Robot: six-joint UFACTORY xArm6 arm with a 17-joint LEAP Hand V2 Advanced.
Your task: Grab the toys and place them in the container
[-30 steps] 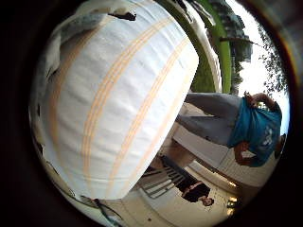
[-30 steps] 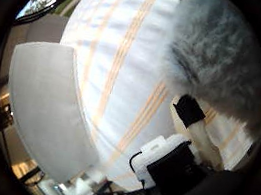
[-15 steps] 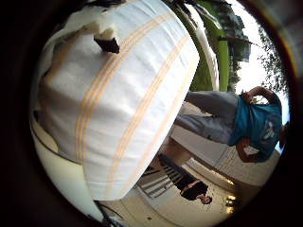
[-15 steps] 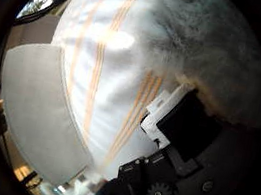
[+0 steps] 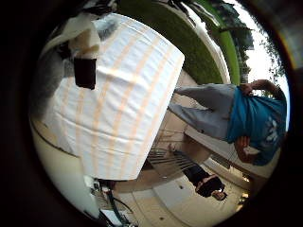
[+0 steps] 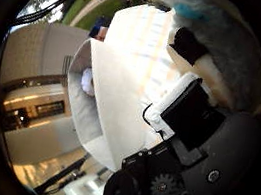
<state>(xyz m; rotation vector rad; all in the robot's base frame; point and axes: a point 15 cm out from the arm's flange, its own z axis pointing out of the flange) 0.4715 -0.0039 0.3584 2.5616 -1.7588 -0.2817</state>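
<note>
In the right thumb side palm view a fluffy grey toy (image 6: 232, 39) lies close against the palm. My right hand (image 6: 193, 119) has a black fingertip (image 6: 188, 45) curled over the toy. A white, open-topped fabric container (image 6: 102, 113) stands on the table covered with a white cloth with orange stripes (image 5: 118, 104), with something pale inside it. In the right little finger side palm view another black fingertip (image 5: 84, 72) shows against the cloth, with a bit of pale fluff beside it. The hand is well above the table.
The cloth hangs over the table's edge (image 5: 114, 165). Beyond it are pale paving (image 5: 180, 203), a metal grate or steps (image 5: 170, 161), and a green lawn (image 5: 204, 47). A building front (image 6: 28, 100) stands behind the container.
The hand has risen from the cloth with the fluffy toy in it. Both views have swung, and the table and container look smaller and farther off.
</note>
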